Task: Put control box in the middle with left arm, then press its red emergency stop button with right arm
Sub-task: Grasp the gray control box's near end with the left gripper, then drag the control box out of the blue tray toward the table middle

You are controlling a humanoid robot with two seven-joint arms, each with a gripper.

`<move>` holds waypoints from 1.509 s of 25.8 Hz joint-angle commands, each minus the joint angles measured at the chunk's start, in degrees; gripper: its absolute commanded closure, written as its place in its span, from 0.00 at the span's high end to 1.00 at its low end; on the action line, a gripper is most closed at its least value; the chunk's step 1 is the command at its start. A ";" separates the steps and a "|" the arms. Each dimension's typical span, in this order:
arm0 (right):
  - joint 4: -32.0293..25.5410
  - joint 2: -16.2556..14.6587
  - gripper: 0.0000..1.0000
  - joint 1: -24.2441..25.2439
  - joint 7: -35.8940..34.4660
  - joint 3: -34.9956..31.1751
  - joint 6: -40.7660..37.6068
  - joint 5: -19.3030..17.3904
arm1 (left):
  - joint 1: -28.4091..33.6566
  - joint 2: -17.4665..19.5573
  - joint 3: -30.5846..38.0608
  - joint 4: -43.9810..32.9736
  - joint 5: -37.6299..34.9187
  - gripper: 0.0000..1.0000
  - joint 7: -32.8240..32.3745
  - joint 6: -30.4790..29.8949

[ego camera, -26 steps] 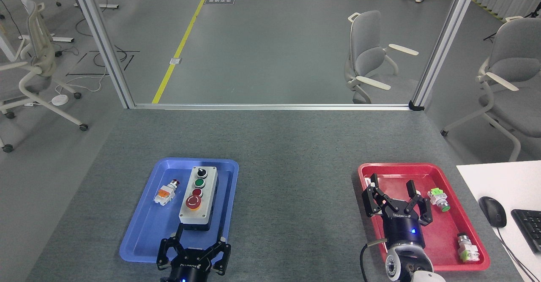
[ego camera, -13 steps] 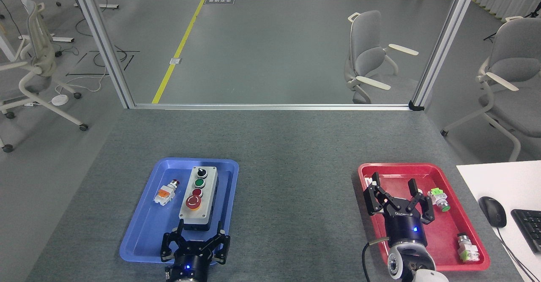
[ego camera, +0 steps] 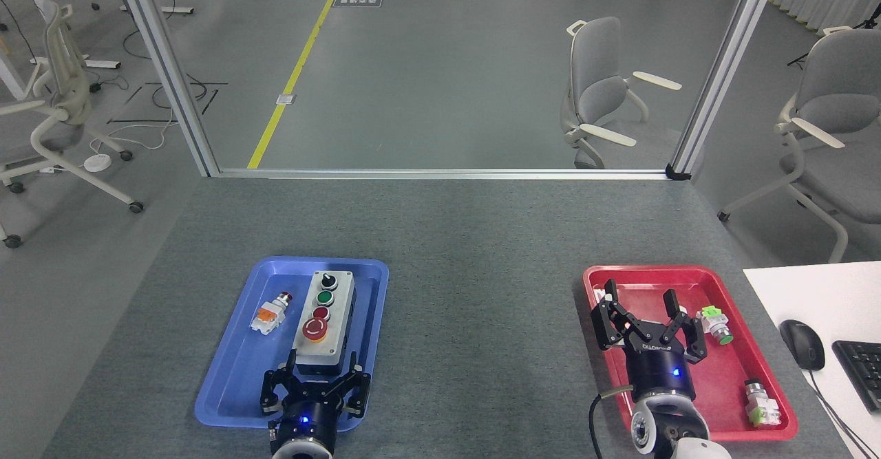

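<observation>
- Far left of the grey table (ego camera: 468, 239), off its edge: white office chair (ego camera: 48, 108) on the floor.
- Blue tray (ego camera: 227, 390) on the table's left half, well left of the table's middle.
- Inside the blue tray, left part: small loose push-button with orange body (ego camera: 270, 315), lying tilted.
- Just right of it, same tray: control box (ego camera: 323, 326), lengthwise away from the robot, light grey face up; black knob farthest, then green button, small red button, and red emergency stop button (ego camera: 314, 330) nearest.
- At the near end of the box: left gripper (ego camera: 319, 371), fingers (ego camera: 290, 365) spread apart, tips either side of the box's near end; touching or not, cannot tell.
- Bare table middle.
- Red tray (ego camera: 729, 404) on the table's right half.
- Over the red tray: right gripper (ego camera: 643, 304), fingers wide apart, holding nothing.
- Just right of that gripper, in the tray: green-bodied button part (ego camera: 713, 325); another (ego camera: 762, 404) near the tray's near right corner.
- Beyond the table's right edge: white desk with mouse (ego camera: 802, 344) and keyboard (ego camera: 860, 369).
</observation>
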 commanded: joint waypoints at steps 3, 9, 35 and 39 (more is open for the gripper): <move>-0.01 0.15 0.99 -0.08 -0.08 0.00 -0.06 0.00 | -2.39 0.04 1.08 3.07 1.13 0.99 0.14 0.02; -0.10 0.23 0.99 -0.17 -0.17 0.00 -0.15 0.00 | -3.71 0.30 1.43 5.36 1.48 0.99 0.23 0.02; -0.10 0.41 0.99 -0.17 -0.25 0.00 -0.15 0.00 | -11.09 0.13 2.66 15.47 5.26 0.92 0.49 -0.59; -0.10 0.32 0.99 -0.08 -0.25 0.00 -0.15 0.00 | -11.80 0.13 2.57 16.26 5.35 0.69 0.40 -0.59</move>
